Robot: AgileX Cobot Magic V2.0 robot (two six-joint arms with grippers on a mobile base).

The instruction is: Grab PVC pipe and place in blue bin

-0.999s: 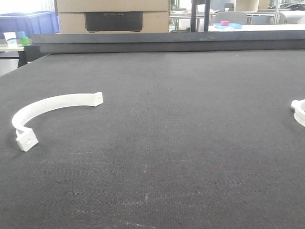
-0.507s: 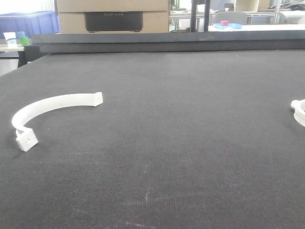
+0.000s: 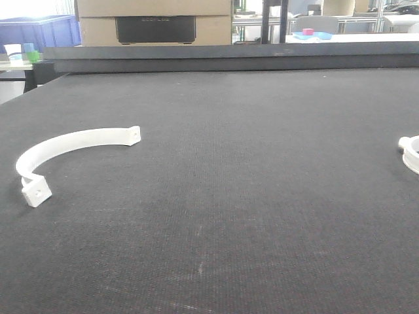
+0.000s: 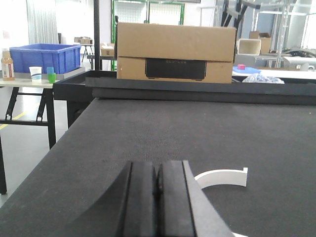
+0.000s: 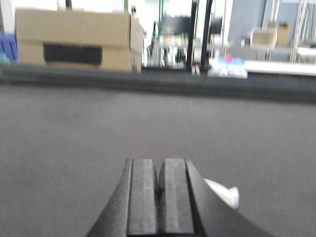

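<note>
The curved white PVC pipe (image 3: 72,145) lies on the dark surface (image 3: 249,196), forward-left of the cardboard box (image 3: 154,23). The blue bin (image 4: 42,57) stands left of that box. The left end effector (image 4: 157,197) and right end effector (image 5: 159,197) are each pressed together.

I can read nothing for certain: the black panel (image 4: 175,68) on the cardboard box (image 4: 175,42) carries faint lettering, too small to make out.

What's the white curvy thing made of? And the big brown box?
The white arc looks like smooth, matte plastic, likely PVC: even white, moulded end tabs with holes. The box looks like plain cardboard: dull brown, folded flap seam.
</note>
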